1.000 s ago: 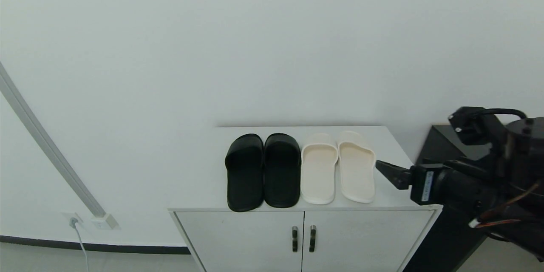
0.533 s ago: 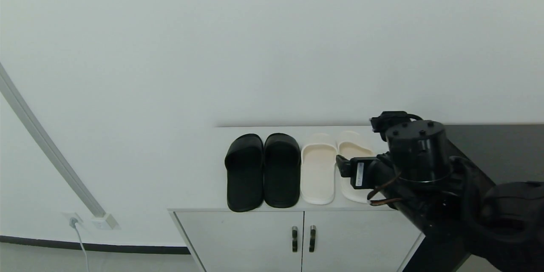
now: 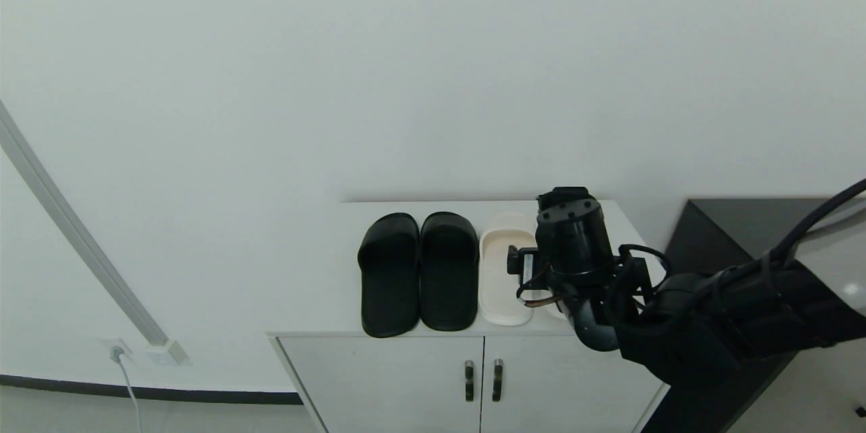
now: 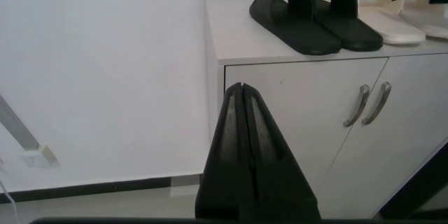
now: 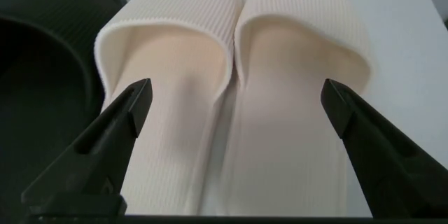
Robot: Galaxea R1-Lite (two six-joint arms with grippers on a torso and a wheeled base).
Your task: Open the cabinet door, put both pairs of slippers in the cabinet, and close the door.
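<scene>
The right gripper [image 5: 236, 91] is being held wide over the white slippers [image 5: 175, 133], toward the cabinet top's [image 3: 318, 284] right edge. The left gripper [image 4: 242, 92] is being held pinched together.

— How does the right arm stand?
— The right arm [image 3: 710, 331] comes in from the lower right of the head view, bent at the elbow. Its wrist [image 3: 572, 237] is turned so that the round back end faces the camera and the tool end points away and down.
— And its gripper?
— The right gripper [image 5: 236, 94] is spread wide, with a dark finger at each side of the wrist view, a broad gap between them and nothing held.
— The left one?
— The left gripper [image 4: 241, 94] sits low and points forward. Its two fingers are pressed flat together along their length, with nothing between them.
</scene>
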